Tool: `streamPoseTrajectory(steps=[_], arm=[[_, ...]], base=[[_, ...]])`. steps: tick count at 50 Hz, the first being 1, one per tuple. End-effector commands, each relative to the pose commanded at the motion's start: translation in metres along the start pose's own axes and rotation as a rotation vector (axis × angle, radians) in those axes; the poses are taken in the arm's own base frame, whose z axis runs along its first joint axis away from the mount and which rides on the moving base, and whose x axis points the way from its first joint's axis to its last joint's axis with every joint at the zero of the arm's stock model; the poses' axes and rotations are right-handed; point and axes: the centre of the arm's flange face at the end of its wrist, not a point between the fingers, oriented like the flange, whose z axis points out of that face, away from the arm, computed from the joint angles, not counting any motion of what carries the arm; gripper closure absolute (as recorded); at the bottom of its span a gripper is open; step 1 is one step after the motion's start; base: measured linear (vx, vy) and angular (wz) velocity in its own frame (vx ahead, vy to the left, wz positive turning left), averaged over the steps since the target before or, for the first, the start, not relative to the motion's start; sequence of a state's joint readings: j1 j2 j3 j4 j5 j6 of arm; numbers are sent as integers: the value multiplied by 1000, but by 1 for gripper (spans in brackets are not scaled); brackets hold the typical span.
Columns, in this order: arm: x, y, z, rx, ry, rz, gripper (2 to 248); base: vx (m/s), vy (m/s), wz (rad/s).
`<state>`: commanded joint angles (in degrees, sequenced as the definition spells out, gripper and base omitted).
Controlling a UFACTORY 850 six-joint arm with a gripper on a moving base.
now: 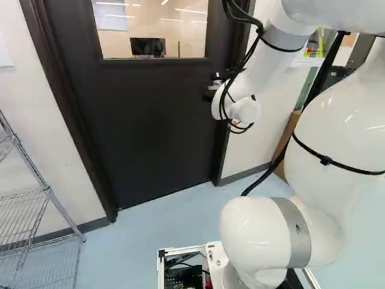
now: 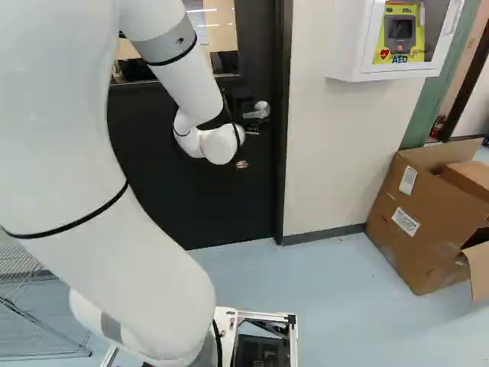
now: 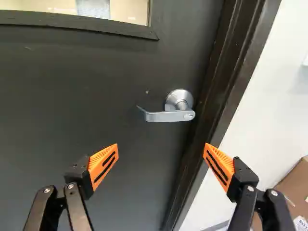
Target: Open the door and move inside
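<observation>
Wrist view: the gripper [image 3: 161,146] has its fingers spread wide with nothing between them. Taking twelve o'clock as straight out past the fingertips, the metal handle [image 3: 163,117] lies at about twelve, ahead of the gap and apart from the pads, on the shut door [image 3: 72,96].

The likeliest trouble is the finger nearer the frame [image 3: 236,72] knocking against it, since the handle sits close to that edge and the fingers stand so wide. Going in too high or too low could make them close on air, or slide off the lever before the latch frees. If the arm pushes before the lever is fully turned, the door may simply resist and strain the wrist. Once driving, the base could clip the door edge or frame, or catch the wire shelf [image 1: 48,189] at ten o'clock from it; the cardboard box [image 2: 401,237], near two o'clock, matters if it swings wide.

The arm's wrist largely hides the gripper in both base views, so the distance to the handle is hard to judge. The door's upper part is cut off, no hinges can be made out, and I can't tell which way it swings.
</observation>
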<state>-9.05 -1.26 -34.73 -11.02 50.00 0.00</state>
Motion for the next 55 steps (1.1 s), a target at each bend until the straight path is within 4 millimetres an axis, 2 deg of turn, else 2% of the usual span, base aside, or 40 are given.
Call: streamPoseTrajectory(steps=[45, 55], arm=[[54, -5, 64, 133, 107, -137, 3], [58, -5, 72, 135, 117, -141, 3]], base=[[0, 0, 0], [0, 0, 0]])
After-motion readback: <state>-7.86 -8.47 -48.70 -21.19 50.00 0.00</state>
